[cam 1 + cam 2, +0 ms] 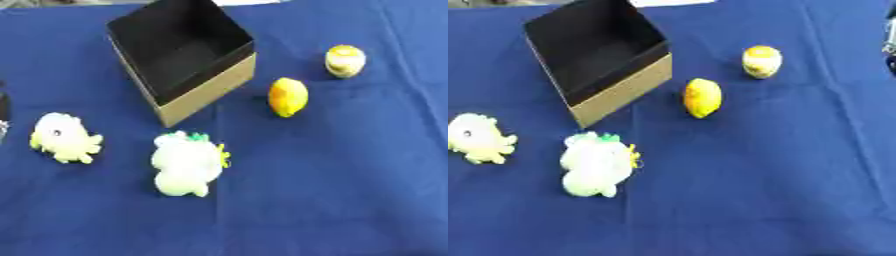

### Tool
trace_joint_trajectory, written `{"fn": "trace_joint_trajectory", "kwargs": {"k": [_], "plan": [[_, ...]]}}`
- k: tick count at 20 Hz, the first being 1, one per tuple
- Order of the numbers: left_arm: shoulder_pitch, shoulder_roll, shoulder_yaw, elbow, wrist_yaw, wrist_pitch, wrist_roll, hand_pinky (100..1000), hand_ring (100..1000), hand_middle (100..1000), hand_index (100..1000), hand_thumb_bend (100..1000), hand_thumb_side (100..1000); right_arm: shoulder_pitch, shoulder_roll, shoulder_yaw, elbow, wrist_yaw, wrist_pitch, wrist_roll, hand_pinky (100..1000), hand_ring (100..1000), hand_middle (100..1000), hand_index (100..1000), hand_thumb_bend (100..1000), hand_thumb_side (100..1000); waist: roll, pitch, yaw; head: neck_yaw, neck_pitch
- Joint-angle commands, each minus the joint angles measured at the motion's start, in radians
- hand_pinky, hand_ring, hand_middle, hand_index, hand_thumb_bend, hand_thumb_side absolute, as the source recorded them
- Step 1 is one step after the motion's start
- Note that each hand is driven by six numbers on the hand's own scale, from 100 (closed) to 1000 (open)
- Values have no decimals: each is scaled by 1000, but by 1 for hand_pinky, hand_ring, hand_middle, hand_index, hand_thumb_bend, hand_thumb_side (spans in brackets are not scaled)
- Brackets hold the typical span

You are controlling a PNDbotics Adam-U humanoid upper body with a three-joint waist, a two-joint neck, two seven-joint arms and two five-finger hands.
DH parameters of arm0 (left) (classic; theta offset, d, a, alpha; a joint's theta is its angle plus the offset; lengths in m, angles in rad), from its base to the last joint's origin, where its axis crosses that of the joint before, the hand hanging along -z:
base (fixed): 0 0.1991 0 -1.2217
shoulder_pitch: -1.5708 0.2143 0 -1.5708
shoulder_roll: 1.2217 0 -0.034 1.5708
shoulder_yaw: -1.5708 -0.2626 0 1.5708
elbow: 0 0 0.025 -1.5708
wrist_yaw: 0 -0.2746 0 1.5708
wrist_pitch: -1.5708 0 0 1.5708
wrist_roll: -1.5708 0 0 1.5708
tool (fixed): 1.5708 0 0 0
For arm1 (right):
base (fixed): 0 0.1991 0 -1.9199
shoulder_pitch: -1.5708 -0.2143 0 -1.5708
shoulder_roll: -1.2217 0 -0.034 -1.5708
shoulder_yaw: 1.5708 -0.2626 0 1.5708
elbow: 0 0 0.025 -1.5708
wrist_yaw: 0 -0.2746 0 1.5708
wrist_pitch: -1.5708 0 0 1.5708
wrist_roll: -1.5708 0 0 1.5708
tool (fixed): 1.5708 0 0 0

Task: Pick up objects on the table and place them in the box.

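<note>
Left hand: you have only a dark sliver (pixel 3 112) at the left edge; whether its fingers are open or curled cannot be told.
Right hand: a dark bit (pixel 891 35) at the far right edge; finger state hidden too.
Nearest to left: pale plush (pixel 63 137) lies just right of that sliver.
Second plush (pixel 186 164): nearer you, long axis running left-to-right.
Lemon (pixel 288 96): just right of the box, upright.
Round yellow-white object (pixel 345 60): far right, closest to your right hand.
Box (pixel 229 80): open, empty, far left of centre on the blue cloth (pixel 350 190).
</note>
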Motion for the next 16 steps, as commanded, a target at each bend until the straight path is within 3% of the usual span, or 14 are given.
{"fn": "trace_joint_trajectory", "kwargs": {"k": [1, 11, 16], "plan": [[7, 68, 3, -18, 11, 11, -12, 758, 644, 634, 824, 270, 476, -5, -33, -3, -15, 5, -1, -2, 764, 748, 629, 669, 183, 152, 1, -14, -1, -4, 1], [14, 100, 0, -18, 10, 28, -20, 757, 643, 634, 826, 266, 494, -7, -40, -1, -15, 9, -4, 0, 766, 748, 630, 669, 181, 152, 3, -4, -6, -3, -3], [12, 101, 1, -18, 21, 25, -6, 755, 641, 633, 825, 265, 506, -1, -101, -11, -15, 31, -9, -9, 771, 751, 634, 673, 198, 134, -4, -1, -10, -2, -5]]}}
